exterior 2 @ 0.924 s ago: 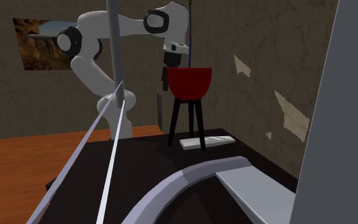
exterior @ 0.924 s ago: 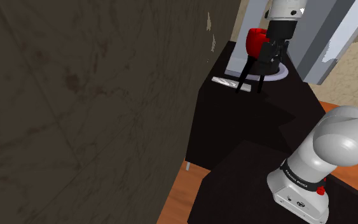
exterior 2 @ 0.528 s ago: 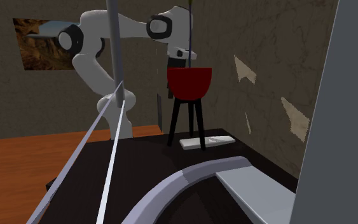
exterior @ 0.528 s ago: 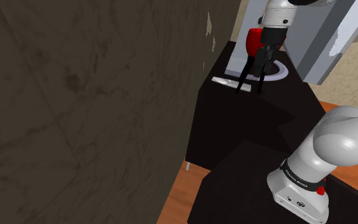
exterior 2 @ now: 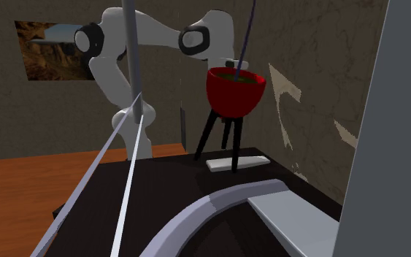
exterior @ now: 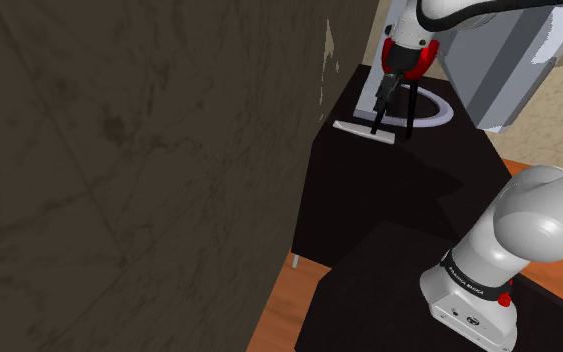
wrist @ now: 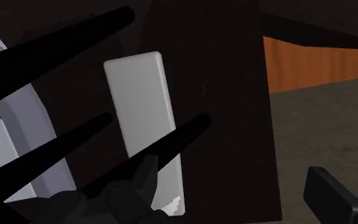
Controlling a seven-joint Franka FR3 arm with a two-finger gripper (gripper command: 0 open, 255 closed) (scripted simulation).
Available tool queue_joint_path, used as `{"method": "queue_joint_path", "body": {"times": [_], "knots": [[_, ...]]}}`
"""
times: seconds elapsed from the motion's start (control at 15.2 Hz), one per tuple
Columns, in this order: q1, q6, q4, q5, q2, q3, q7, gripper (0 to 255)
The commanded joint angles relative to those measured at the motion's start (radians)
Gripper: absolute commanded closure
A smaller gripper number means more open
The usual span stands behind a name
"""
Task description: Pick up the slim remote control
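The slim remote (wrist: 144, 108) is a flat white bar lying on the dark tabletop (exterior: 389, 190), close to the wall; I also find the remote (exterior: 363, 130) in the shoulder view and the remote (exterior 2: 237, 162) in the second exterior view. A red bowl on a black tripod (exterior 2: 234, 91) stands over it, leaning, one leg ending near the bar. My gripper (wrist: 184, 207) hangs above the remote, pressed against the bowl, with the tripod's legs (wrist: 56, 44) crossing in front of it. The gripper is open and holds nothing; one fingertip (wrist: 333, 194) stands far out to the side.
A grey curved ring (exterior: 431, 113) lies on the table just beyond the tripod. Tall grey panels (exterior: 514, 60) rise behind it. The brown wall (exterior: 149, 150) runs along the table's side. Thin grey poles (exterior 2: 129, 80) cross the second exterior view.
My arm has swung toward the wall, coming over the remote. The red bowl's stand has been pushed along with it and now leans instead of standing upright.
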Motion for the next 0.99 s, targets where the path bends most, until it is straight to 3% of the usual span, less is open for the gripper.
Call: {"method": "queue_joint_path", "body": {"times": [0.0,0.53,0.92], "knots": [[-0.005,-0.038,-0.015,-0.013,0.078,-0.049,-0.082,0],[0.026,0.179,0.112,0.035,0.356,-0.146,-0.354,0],[0.025,0.263,0.062,0.045,0.392,-0.151,-0.362,0]]}}
